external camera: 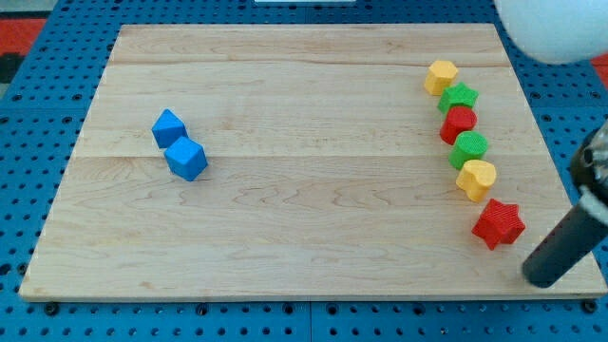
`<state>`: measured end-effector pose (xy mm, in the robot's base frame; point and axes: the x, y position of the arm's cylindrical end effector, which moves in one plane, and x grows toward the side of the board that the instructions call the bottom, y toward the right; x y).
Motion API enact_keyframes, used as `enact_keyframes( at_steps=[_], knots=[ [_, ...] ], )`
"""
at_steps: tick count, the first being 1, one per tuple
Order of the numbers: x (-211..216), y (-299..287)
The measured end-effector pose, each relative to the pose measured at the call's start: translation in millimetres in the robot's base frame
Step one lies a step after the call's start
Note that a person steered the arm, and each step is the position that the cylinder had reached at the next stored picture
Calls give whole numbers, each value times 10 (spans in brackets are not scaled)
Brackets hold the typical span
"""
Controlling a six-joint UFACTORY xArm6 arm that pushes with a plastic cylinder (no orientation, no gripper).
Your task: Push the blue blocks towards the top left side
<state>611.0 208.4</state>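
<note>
Two blue blocks sit touching at the left of the wooden board point(313, 218): a smaller blue triangular block and, just below and right of it, a larger blue cube point(186, 159). My tip point(542, 276) is at the view's bottom right, far from both blue blocks. It stands just right of and below a red star block point(498, 224).
A column of blocks runs down the board's right side: a yellow block point(441, 76), a green star point(459, 98), a red block point(458, 123), a green block point(468, 149), a yellow block point(476, 180). A white rounded object point(556, 28) shows at top right.
</note>
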Motion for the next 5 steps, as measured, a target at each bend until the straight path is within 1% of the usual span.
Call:
enact_keyframes(
  at_steps=[2,3,4,5],
  knots=[
    [1,-2370],
    [-239,-3195],
    [-841,-3252],
    [-1343,-3288]
  ],
)
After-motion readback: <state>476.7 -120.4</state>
